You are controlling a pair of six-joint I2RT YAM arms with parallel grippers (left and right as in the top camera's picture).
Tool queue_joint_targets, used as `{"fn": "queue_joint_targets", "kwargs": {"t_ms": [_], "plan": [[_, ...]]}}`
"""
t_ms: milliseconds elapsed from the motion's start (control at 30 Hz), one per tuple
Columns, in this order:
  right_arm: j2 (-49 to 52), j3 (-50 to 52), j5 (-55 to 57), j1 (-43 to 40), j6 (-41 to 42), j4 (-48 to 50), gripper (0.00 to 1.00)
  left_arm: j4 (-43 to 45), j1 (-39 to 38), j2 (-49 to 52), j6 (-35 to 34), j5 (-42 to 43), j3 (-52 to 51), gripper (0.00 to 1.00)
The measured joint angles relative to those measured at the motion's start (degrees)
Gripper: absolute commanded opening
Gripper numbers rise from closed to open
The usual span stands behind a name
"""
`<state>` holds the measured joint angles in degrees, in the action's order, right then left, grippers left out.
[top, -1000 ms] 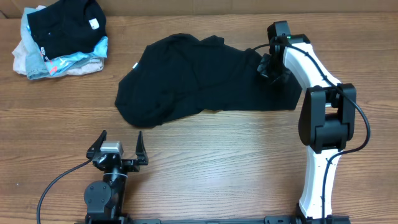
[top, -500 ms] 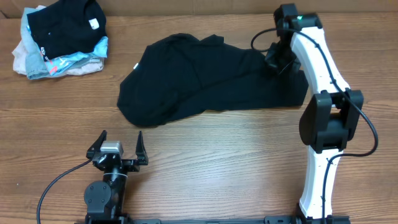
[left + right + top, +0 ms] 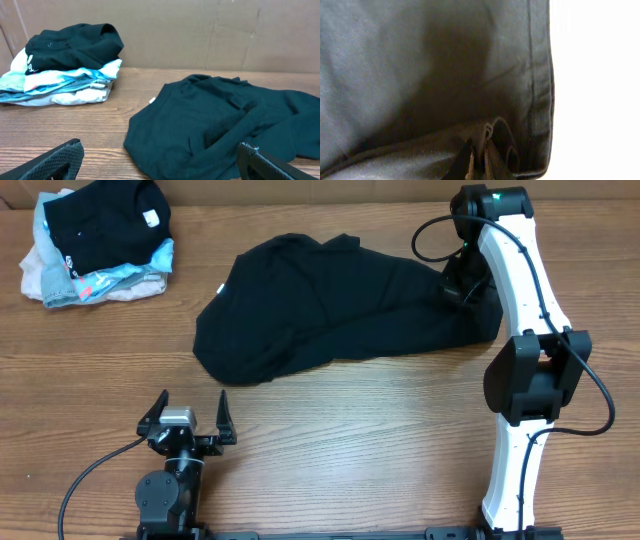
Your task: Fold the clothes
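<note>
The clothes, a black T-shirt (image 3: 330,310), lie crumpled across the back middle of the table, with a small pale label (image 3: 219,288) at the left edge. My right gripper (image 3: 462,285) is at the shirt's right end, shut on a fold of its fabric. The right wrist view shows the dark cloth (image 3: 420,65) filling most of the frame and a bunched fold pinched between the jaws of the right gripper (image 3: 479,150). My left gripper (image 3: 190,418) rests near the front edge, open and holding nothing. From the left gripper (image 3: 160,152) the shirt (image 3: 220,125) lies just ahead.
A pile of other garments (image 3: 95,240), black over light blue and pale pink, sits at the back left corner, also seen as the pile (image 3: 65,65) from the left wrist. A cardboard wall (image 3: 200,35) stands behind the table. The right arm (image 3: 525,380) rises along the right side.
My right gripper has moved right and up with the shirt's edge in it. The shirt's right end has been drawn out that way. The left arm has not moved.
</note>
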<state>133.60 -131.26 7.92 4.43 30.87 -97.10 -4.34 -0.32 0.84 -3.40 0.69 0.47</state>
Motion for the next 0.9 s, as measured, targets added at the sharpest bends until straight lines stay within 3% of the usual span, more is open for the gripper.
{"fn": "queue_joint_targets", "kwargs": {"t_ms": [267, 600, 900], "plan": [[-2.64, 0.00, -0.33, 0.00, 0.76, 0.04, 0.06, 0.00, 0.00, 0.02, 0.00, -0.13, 0.00, 1.00], [-12.76, 2.67, -6.19, 0.28, -4.46, -0.04, 0.04, 0.13, 0.00, 0.02, -0.13, 0.48, 0.00, 1.00], [-13.05, 14.01, -6.23, 1.97, -4.70, -0.02, 0.04, 9.22, 0.00, 0.02, -0.96, 12.26, 0.42, 1.00]]}}
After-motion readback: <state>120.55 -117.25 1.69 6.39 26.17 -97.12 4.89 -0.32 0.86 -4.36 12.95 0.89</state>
